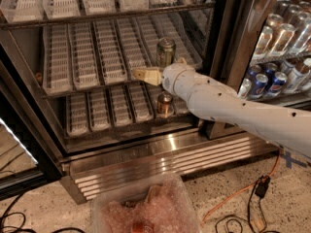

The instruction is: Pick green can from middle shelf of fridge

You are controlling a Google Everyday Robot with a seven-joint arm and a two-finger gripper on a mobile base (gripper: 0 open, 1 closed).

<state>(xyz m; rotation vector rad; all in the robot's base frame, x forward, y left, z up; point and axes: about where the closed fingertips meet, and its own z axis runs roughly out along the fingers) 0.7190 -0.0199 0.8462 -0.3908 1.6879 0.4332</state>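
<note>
The green can [165, 50] stands upright on the middle shelf [82, 57], on a white slotted tray towards the right, inside the fridge [146, 157]. My gripper [163, 68] is at the shelf's front edge, just in front of and below the can. Its cream fingers [146, 75] are spread apart, one to the can's left and one to its right, and they hold nothing. My white arm [233, 106] reaches in from the right and hides the can's base.
A shorter copper-orange can [164, 103] stands on the lower rack under my wrist. Blue and silver cans [265, 81] fill the neighbouring cooler on the right. A clear plastic bin [146, 208] and cables [252, 198] lie on the floor in front.
</note>
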